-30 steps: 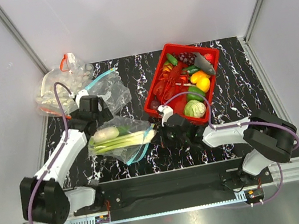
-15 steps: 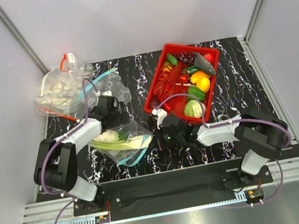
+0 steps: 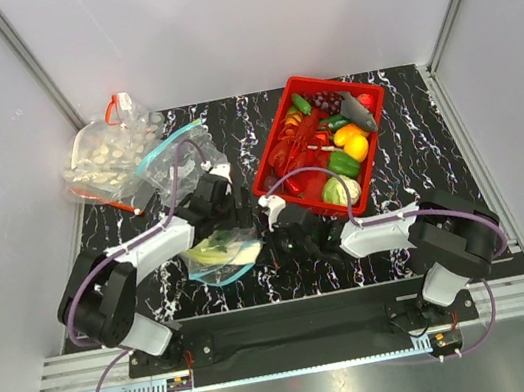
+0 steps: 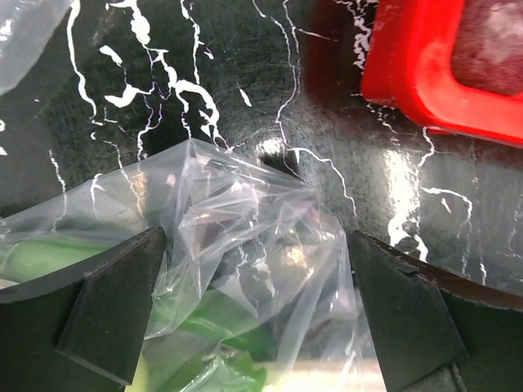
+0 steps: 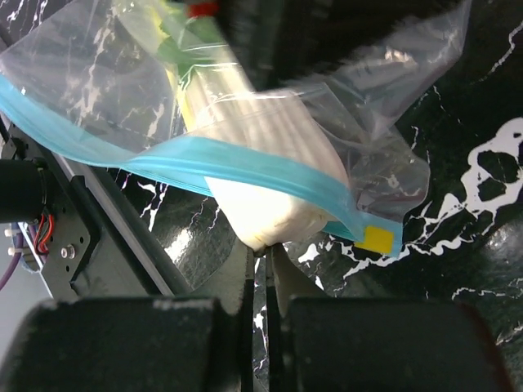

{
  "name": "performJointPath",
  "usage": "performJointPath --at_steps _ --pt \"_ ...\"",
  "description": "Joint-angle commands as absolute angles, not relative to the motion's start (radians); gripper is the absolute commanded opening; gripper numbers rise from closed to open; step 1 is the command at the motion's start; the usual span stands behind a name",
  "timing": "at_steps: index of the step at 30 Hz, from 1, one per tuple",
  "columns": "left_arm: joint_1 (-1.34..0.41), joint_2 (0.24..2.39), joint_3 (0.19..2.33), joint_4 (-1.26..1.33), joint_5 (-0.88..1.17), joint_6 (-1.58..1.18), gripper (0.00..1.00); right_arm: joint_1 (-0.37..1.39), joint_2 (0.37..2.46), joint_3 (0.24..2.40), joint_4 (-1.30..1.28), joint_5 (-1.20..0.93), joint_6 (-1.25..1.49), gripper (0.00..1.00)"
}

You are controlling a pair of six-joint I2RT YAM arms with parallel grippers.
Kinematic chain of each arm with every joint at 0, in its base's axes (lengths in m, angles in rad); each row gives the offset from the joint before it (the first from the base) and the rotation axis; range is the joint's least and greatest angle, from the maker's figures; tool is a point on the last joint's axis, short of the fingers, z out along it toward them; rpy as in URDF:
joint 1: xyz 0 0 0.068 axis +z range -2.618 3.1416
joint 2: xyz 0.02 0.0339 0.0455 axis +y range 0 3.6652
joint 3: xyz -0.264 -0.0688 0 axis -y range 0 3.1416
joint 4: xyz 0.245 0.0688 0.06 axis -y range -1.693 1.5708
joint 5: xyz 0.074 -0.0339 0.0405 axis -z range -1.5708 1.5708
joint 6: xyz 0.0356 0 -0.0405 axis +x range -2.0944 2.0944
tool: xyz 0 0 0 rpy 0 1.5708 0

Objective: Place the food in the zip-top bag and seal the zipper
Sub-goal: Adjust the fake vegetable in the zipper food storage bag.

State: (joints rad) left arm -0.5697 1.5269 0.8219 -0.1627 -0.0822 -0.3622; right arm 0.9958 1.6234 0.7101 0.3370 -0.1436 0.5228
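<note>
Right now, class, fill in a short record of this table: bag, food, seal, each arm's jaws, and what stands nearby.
bag: clear zip-top bag lying on the black marbled table
food: leek inside, its white end poking out through the mouth
seal: teal zipper not sealed
left jaws: open, one on each side of the bag's crumpled film
right jaws: shut, close to the bag's mouth
nearby: red basket of toy produce, just beyond the bag

The left wrist view's edge cuts off the red basket (image 4: 433,65). In your right wrist view, a dark blur (image 5: 327,33) hides the leek's (image 5: 261,163) top.
</note>
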Motion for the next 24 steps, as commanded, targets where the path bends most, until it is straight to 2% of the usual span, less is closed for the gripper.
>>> performJointPath --at_steps 1,9,14,24 --pt "-0.587 1.433 0.833 -0.17 -0.083 -0.344 0.99 1.005 1.606 0.73 0.367 -0.088 0.558 0.0" --pt "-0.658 1.179 0.9 -0.415 -0.336 -0.362 0.99 1.025 1.559 0.624 0.402 0.049 0.66 0.0" --pt "-0.791 1.118 0.954 -0.623 -0.468 -0.425 0.99 1.025 1.548 0.632 0.393 0.075 0.66 0.0" --pt "-1.081 1.101 0.919 -0.689 -0.399 -0.397 0.99 1.023 1.496 0.638 0.368 0.12 0.658 0.0"
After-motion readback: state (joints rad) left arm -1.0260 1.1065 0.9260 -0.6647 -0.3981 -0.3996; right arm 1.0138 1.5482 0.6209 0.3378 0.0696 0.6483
